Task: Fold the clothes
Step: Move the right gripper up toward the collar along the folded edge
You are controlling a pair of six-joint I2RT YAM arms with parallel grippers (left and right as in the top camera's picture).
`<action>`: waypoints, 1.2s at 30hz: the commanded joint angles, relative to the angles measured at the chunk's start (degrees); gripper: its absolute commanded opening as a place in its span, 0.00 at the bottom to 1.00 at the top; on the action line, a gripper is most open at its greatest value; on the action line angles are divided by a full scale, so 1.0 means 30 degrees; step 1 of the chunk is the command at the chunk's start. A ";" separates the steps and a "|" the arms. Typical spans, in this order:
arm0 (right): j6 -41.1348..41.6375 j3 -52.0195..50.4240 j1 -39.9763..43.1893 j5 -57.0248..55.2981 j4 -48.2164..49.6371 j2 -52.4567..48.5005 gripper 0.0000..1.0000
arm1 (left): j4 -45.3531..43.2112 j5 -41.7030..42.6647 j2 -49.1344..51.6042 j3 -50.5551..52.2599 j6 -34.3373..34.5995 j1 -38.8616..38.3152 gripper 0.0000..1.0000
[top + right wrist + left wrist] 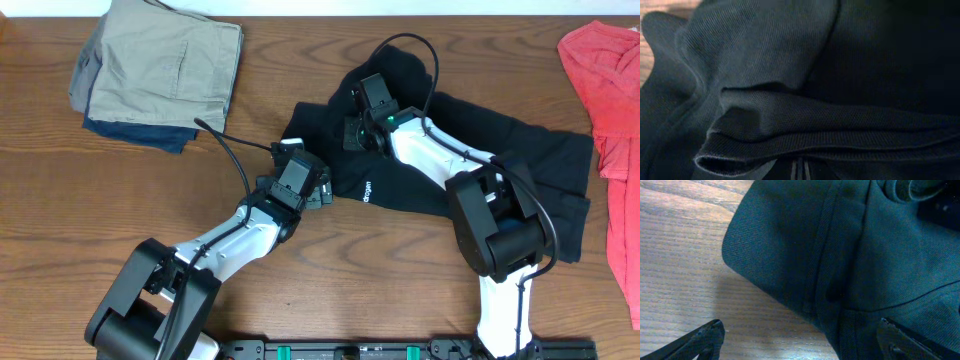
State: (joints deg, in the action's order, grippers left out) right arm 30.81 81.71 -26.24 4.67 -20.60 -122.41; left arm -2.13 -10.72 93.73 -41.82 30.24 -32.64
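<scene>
The black T-shirt (480, 150) lies crumpled across the middle and right of the table, with small white lettering (367, 189) near its front edge. My left gripper (322, 195) is open at the shirt's left edge. In the left wrist view its jaws (800, 330) straddle the hemmed edge of the shirt (840, 245) and bare wood. My right gripper (352, 132) sits on the shirt's upper left part. In the right wrist view its fingers (799, 170) are together under a raised fold of the shirt (805, 120).
A stack of folded clothes, khaki (160, 60) on top of navy (135, 130), lies at the back left. A red garment (610, 80) lies at the right edge. The table is brown wood (80, 200).
</scene>
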 commanded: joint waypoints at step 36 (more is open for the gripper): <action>0.0415 0.0896 0.1384 -0.2914 -0.3854 0.5523 0.72 | 0.0204 0.1676 -0.0350 -0.0131 0.0240 0.0066 0.98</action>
State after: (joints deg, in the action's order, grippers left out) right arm 32.58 82.85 -22.79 -2.96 -29.67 -113.40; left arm -1.52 -9.15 93.73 -41.82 30.24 -32.64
